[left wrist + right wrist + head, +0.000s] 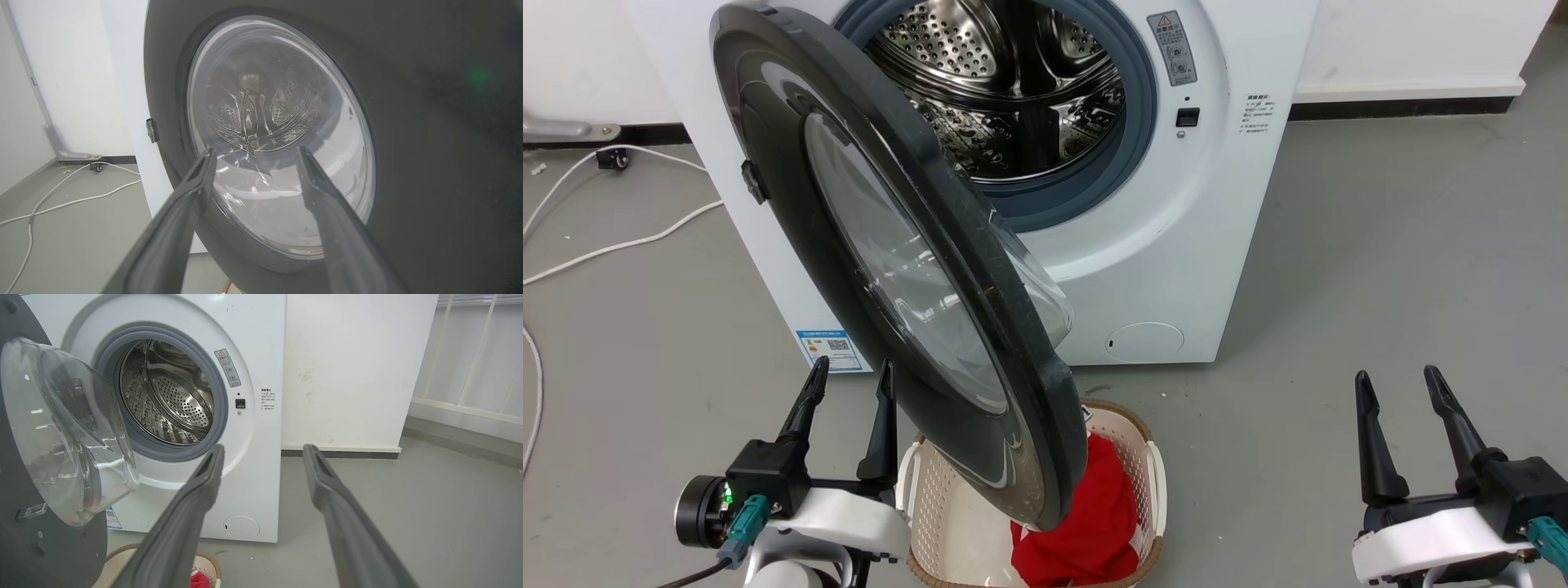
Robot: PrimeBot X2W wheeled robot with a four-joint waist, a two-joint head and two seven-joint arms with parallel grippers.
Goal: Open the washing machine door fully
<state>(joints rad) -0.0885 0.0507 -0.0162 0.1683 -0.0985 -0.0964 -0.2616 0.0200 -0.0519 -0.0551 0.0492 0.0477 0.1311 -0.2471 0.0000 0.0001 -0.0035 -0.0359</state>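
Note:
The white washing machine stands ahead with its steel drum exposed. Its round door, black-rimmed with a clear glass bowl, swings out on its left-side hinge to roughly a right angle, its free edge hanging over the basket. My left gripper is open at the lower left, just left of the door's outer face and apart from it; the left wrist view shows the door glass close ahead of the gripper. My right gripper is open at the lower right, far from the door, empty.
A cream laundry basket holding a red cloth sits on the grey floor under the door's free edge. White cables trail across the floor at the left. A white wall stands right of the machine.

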